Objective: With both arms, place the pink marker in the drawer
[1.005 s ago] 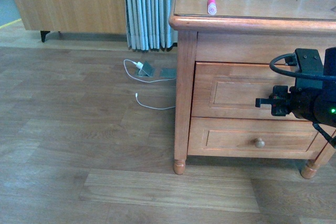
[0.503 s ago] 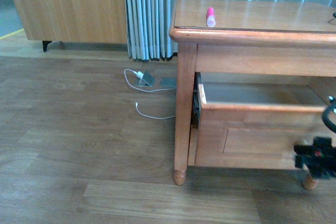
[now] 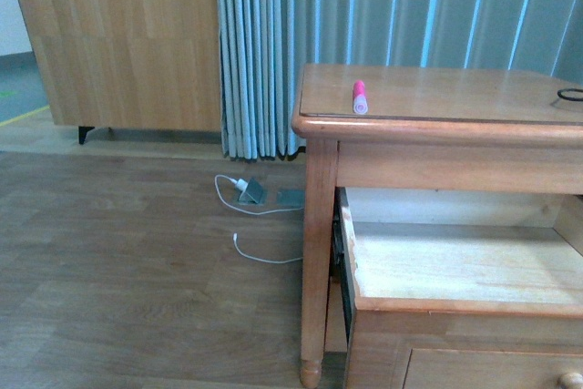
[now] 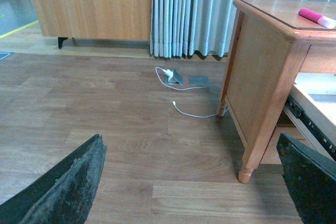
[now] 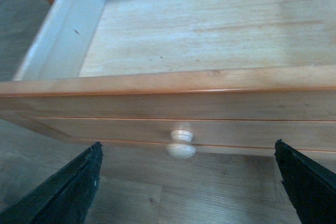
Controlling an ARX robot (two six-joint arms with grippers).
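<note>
The left jaws and right jaws gape wide, empty; the right jaws flank the knob (image 5: pixel 181 144). The drawer (image 3: pixel 455 266) stands open at five o'clock. Beyond, at one o'clock on the table (image 3: pixel 455 97), lies the pink marker (image 3: pixel 360 96): likely light, rigid, roll-prone; grip mid-barrel.

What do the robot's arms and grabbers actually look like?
Only the tips show. The left tool has two flat, black, wedge-shaped fingers with a rough, scuffed surface; the right tool looks the same. No arm, cable or marking is in view.
</note>
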